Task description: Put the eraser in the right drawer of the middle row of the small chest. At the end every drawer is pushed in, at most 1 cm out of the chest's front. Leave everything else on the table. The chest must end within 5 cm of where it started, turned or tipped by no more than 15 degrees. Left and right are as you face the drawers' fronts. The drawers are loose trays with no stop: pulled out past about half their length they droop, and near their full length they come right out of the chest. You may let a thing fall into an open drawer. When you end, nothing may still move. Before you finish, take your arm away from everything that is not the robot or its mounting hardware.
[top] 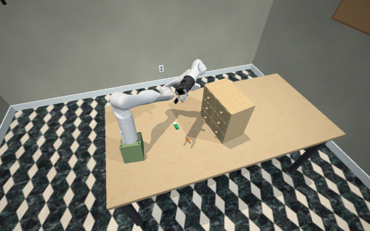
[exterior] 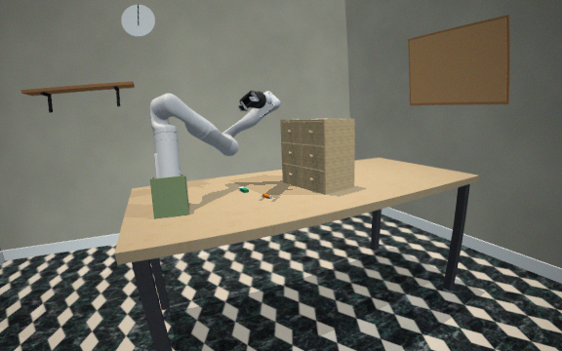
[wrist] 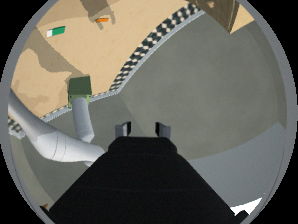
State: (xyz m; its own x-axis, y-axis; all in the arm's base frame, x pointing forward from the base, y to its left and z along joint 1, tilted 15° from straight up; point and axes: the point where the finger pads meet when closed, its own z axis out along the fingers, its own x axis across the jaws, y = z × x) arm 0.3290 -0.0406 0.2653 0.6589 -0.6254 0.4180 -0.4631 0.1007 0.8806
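The gripper (top: 181, 97) (exterior: 245, 101) (wrist: 143, 126) is wide open with nothing between its fingers. It hangs high in front of the chest (top: 240, 122) (exterior: 340, 155) (wrist: 212, 11), toward the chest's left side, and its fingers point away from the drawers. The eraser, which I take to be the green and white block (top: 176, 126) (exterior: 244, 190) (wrist: 56, 31), lies on the table (top: 159, 173) (exterior: 242, 221) (wrist: 60, 52) in front of the chest, well below the gripper and more to the right. Its long side runs roughly along the chest's front, so the fingers should turn downward and close across the short side. An orange stick (top: 188, 140) (exterior: 266, 196) (wrist: 102, 20) lies nearer to the chest and further right; a low approach could knock it. The right middle drawer (top: 218, 122) (exterior: 312, 157) looks closed, and must be opened before the eraser can enter.
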